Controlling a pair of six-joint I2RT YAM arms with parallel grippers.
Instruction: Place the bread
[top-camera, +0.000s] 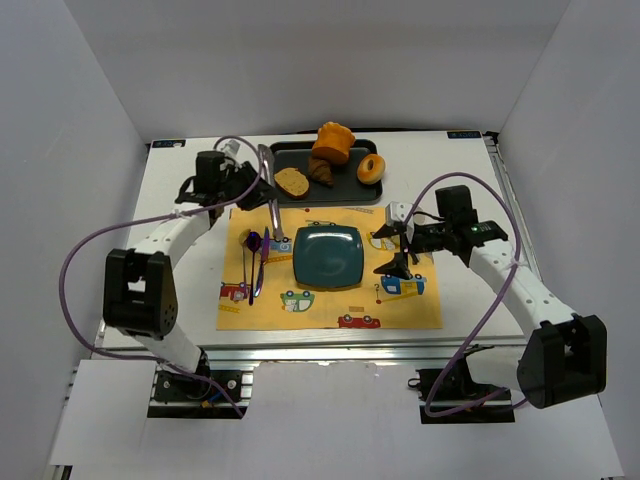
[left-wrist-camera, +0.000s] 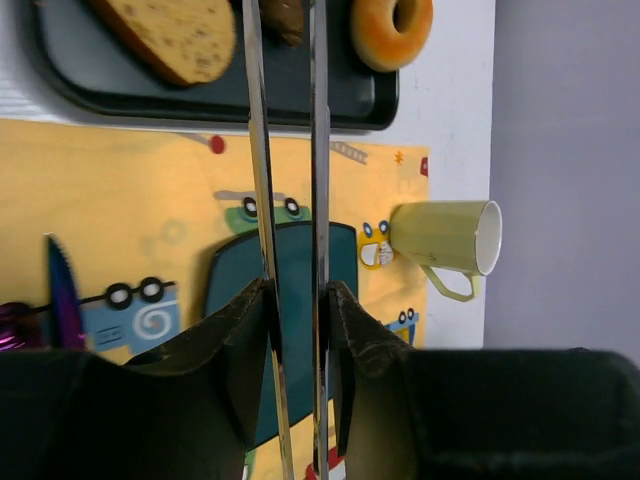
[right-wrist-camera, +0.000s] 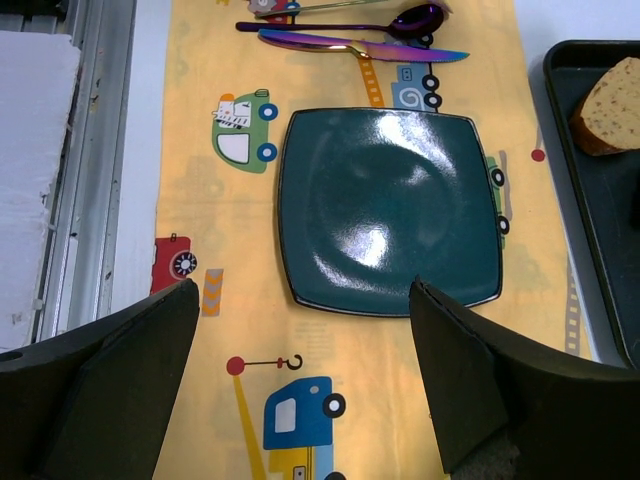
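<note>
The bread, a toast slice, lies on the black tray left of a small dark brown croissant and a donut. My left gripper is shut on metal tongs by the tray's left end. In the left wrist view the gripper clamps the tongs, whose two arms run up past the croissant; their tips are out of frame. My right gripper is open and empty over the placemat, right of the teal plate. It also shows in the right wrist view.
A tall orange bun stands at the tray's back. A pale green mug sits by the right gripper. A purple spoon and knife lie left of the plate on the yellow placemat. White walls enclose the table.
</note>
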